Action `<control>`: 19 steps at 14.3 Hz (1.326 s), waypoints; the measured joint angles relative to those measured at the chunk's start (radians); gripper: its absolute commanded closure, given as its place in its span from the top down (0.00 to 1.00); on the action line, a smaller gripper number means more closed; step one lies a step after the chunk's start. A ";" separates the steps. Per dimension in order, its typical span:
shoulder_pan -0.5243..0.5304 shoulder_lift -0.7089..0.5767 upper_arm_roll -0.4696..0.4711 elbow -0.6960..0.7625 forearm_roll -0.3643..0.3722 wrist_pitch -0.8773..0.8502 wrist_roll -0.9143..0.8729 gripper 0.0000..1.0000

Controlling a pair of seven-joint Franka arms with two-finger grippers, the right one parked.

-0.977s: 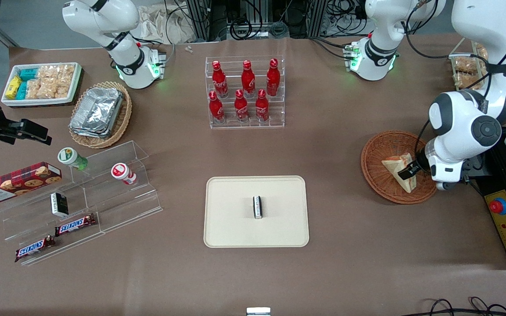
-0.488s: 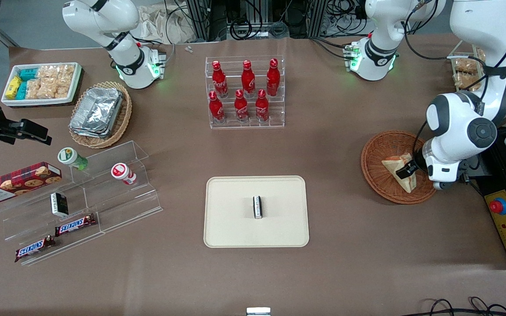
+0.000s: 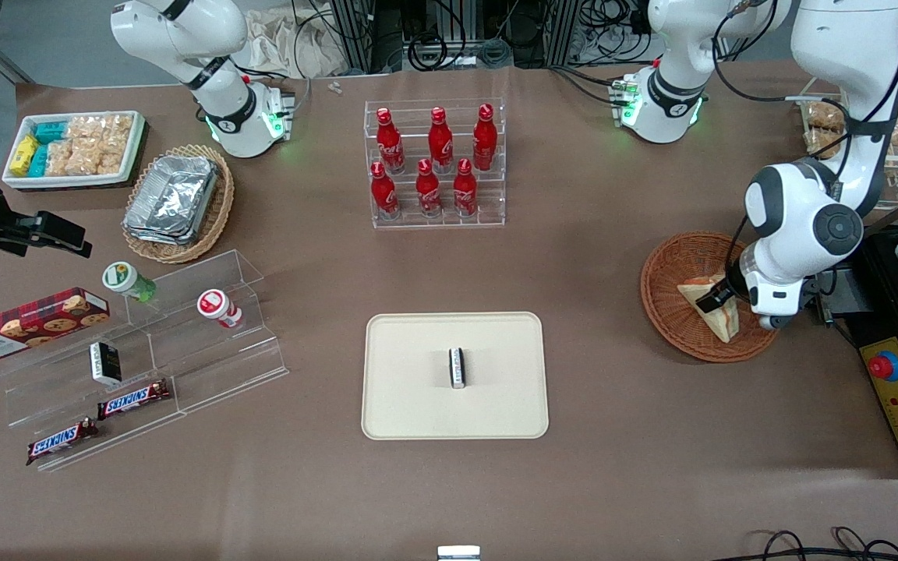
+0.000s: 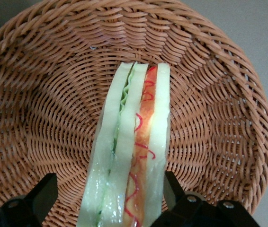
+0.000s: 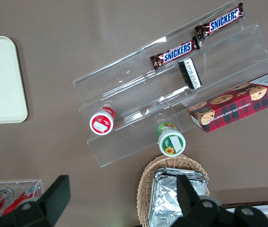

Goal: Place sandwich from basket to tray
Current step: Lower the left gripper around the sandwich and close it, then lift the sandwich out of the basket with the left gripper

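The sandwich (image 3: 710, 308) stands on edge in the reddish-brown wicker basket (image 3: 675, 269), toward the working arm's end of the table. Up close, the sandwich (image 4: 134, 123) shows pale bread with green and red-orange filling, with the basket (image 4: 44, 94) weave all around it. My gripper (image 3: 718, 300) is at about the height of the sandwich's top, open, one finger on each side of the wedge. In the left wrist view my gripper (image 4: 109, 183) has one finger close against the bread and the other apart from it. The beige tray (image 3: 418, 405) lies mid-table, nearer the front camera.
A small black-and-white packet (image 3: 457, 367) stands on the tray. A clear rack of red bottles (image 3: 435, 164) is farther from the camera than the tray. A black box with a red button (image 3: 884, 366) lies beside the basket. Acrylic steps with snacks (image 3: 145, 351) sit toward the parked arm's end.
The arm's wrist has shifted a little toward the parked arm's end and away from the camera, over the basket. The sandwich has stayed in place.
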 measured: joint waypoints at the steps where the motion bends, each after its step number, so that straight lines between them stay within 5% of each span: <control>1: 0.000 0.001 0.000 -0.013 0.000 0.035 0.000 0.42; 2: 0.000 0.003 0.000 -0.027 0.000 0.063 0.000 0.12; 3: -0.001 0.003 -0.001 -0.035 0.000 0.077 0.000 0.00; 9: -0.017 -0.014 -0.002 -0.035 0.000 0.074 0.002 0.00; 14: -0.018 -0.167 -0.032 0.019 0.001 -0.168 0.007 0.00; 19: -0.020 -0.202 -0.131 0.457 0.003 -0.701 0.007 0.00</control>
